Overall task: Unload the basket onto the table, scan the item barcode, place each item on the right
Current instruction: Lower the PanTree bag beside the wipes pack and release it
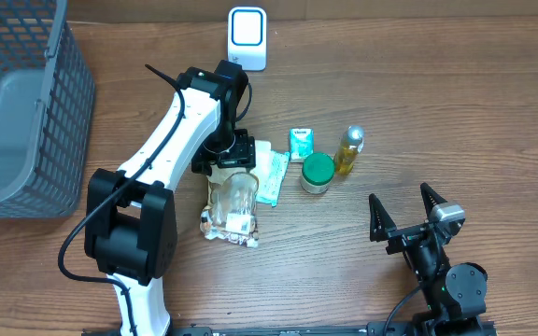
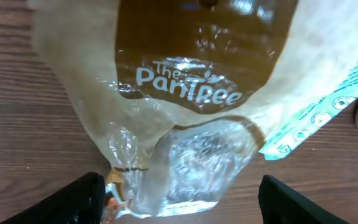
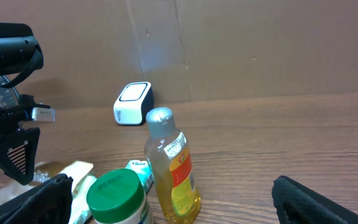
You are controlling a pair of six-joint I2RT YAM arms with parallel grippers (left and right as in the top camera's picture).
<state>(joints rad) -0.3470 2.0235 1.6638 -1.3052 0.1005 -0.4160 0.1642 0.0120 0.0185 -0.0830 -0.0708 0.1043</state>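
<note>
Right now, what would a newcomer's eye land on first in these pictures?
The white left arm reaching across mid-table, its fingers spread wide over a crinkly Pantree bag. Next, the green-lidded jar and yellow bottle just right of it, then the grey basket at the far left.

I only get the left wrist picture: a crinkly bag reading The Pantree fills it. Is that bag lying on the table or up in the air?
Observer: Overhead, the bag looks to lie flat on the table, directly under the left tool.
Operator: Where is the thing that reads barcodes?
Observer: A small white scanner stands at the table's far edge, beyond the left arm.
Operator: And the other arm?
Observer: The right tool is open and empty near the front edge, right of a green-lidded jar and a yellow bottle.
</note>
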